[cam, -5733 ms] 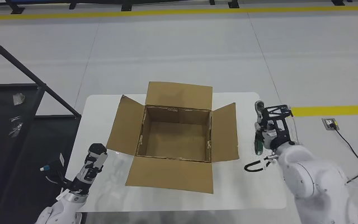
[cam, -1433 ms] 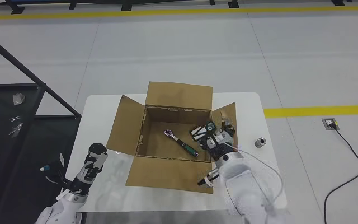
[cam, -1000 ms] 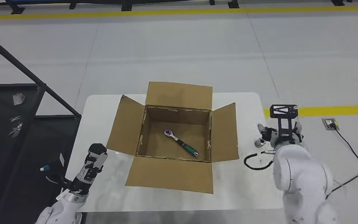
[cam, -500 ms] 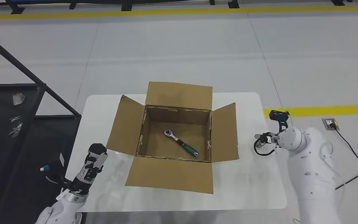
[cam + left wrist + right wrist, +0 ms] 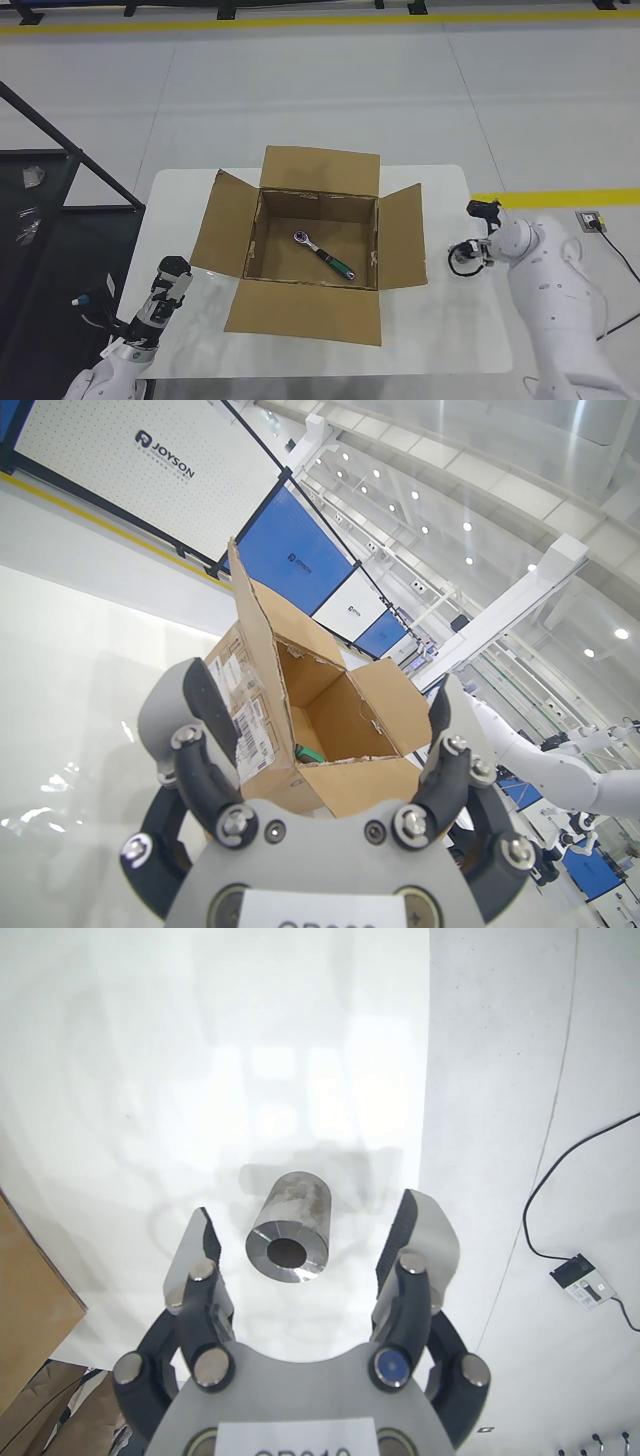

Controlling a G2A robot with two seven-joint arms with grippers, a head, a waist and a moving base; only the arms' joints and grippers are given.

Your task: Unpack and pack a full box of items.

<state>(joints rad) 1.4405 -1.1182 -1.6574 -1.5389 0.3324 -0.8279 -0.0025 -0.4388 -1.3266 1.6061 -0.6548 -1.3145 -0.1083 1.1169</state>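
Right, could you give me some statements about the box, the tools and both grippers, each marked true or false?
1. A green-handled wrench lies inside the open box. True.
2. The right gripper is shut on the metal cylinder. False: its fingers stand open, one on each side of the cylinder, not touching it.
3. The metal cylinder is in the box. False: it is on the white table, outside the box.
4. The left gripper is open and empty. True.
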